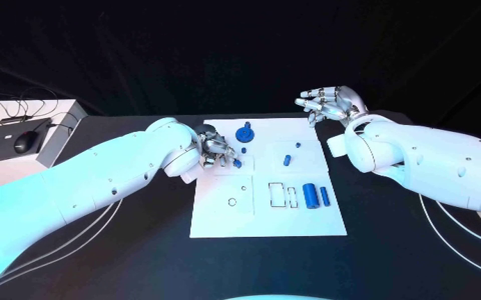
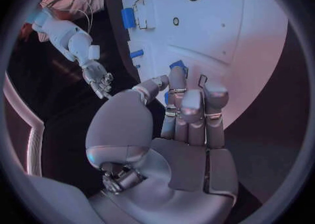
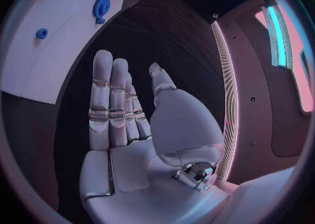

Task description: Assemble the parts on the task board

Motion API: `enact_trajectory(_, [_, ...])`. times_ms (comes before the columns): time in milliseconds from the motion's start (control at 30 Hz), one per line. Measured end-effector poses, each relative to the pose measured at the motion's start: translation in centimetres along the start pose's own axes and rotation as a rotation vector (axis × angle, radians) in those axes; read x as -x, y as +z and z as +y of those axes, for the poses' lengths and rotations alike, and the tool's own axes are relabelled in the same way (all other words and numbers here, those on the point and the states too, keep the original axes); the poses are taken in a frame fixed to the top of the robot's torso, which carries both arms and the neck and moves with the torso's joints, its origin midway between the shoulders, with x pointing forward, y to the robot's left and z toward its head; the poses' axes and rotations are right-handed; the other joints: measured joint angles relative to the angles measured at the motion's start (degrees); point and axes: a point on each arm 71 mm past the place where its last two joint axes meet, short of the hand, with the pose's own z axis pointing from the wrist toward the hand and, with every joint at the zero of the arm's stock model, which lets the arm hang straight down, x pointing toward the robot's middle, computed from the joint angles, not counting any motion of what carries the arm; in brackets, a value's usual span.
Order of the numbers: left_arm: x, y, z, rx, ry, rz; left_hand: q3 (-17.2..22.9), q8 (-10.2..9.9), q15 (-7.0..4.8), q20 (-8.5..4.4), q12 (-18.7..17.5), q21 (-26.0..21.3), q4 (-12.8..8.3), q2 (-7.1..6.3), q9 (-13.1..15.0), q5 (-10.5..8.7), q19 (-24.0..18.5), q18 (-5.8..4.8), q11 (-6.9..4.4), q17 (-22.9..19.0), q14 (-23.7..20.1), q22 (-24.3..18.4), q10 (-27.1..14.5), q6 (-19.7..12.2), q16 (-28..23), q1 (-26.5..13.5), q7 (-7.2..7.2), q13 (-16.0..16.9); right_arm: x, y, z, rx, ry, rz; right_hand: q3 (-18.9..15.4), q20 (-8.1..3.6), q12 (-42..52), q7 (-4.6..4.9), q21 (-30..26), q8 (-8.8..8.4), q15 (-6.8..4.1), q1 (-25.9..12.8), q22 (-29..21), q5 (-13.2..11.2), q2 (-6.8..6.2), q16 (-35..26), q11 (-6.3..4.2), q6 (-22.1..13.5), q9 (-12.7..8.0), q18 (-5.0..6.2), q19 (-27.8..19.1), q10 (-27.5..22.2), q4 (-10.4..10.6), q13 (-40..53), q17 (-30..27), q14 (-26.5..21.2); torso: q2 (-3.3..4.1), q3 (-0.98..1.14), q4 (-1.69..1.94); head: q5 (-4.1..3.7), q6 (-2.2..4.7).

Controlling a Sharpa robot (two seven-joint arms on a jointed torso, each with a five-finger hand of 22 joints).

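black table (image 1: 120,258); left hand (image 1: 213,148) pinches blue part (image 1: 238,163).

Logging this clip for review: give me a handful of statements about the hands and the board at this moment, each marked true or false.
1. The left hand is over the left part of the task board. True.
2. The right hand holds a blue part. False: its fingers are straight and apart with nothing in them, and it hangs off the board's far right corner.
3. A blue gear sits near the board's far edge. True.
4. The two blue cylinders lie on the black table off the board. False: they lie on the board, near its right edge.
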Motion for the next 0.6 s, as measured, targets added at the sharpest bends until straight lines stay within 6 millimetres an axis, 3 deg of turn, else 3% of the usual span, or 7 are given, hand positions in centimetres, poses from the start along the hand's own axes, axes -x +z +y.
enact_trajectory(433, [0.27, -0.19, 0.41, 0.009, -0.005, 0.028, 0.01, 0.08, 0.03, -0.2, 0.0, 0.0, -0.01, -0.3, -0.52, 0.01, -0.22, -0.03, -0.19, 0.5, -0.03, 0.06, 0.39, 0.2, 0.0, -0.3, 0.2, -0.45, 0.06, -0.05, -0.06, -0.003, 0.0, 0.001, 0.0, 0.0, 0.0, -0.08, 0.0, 0.0, 0.0, -0.31, 0.0, 0.0, 0.31, 0.0, 0.0, -0.08, 0.0, -0.03, 0.0, 0.0, 0.0, 0.0, 0.0, 0.0, 0.08, -0.01, 0.0, 0.07, 0.13])
enact_trajectory(600, [0.35, -0.4, 0.55, 0.004, -0.005, 0.031, -3.27, -0.88, 0.04, -0.42, 0.0, -1.23, -1.87, -0.45, -2.04, -0.01, -1.04, -0.4, -0.05, -1.09, -0.04, -1.02, -0.17, 0.08, -1.34, 0.33, 0.08, -0.61, 0.08, -0.08, -0.06, -0.003, -0.001, 0.001, 0.0, 0.0, 0.0, -0.09, 0.0, 0.0, 0.0, -0.31, 0.0, 0.0, 0.31, 0.0, 0.0, -0.08, 0.0, -0.04, 0.0, 0.0, 0.0, 0.0, -0.02, 0.0, 0.08, -0.01, -0.01, 0.11, 0.19])
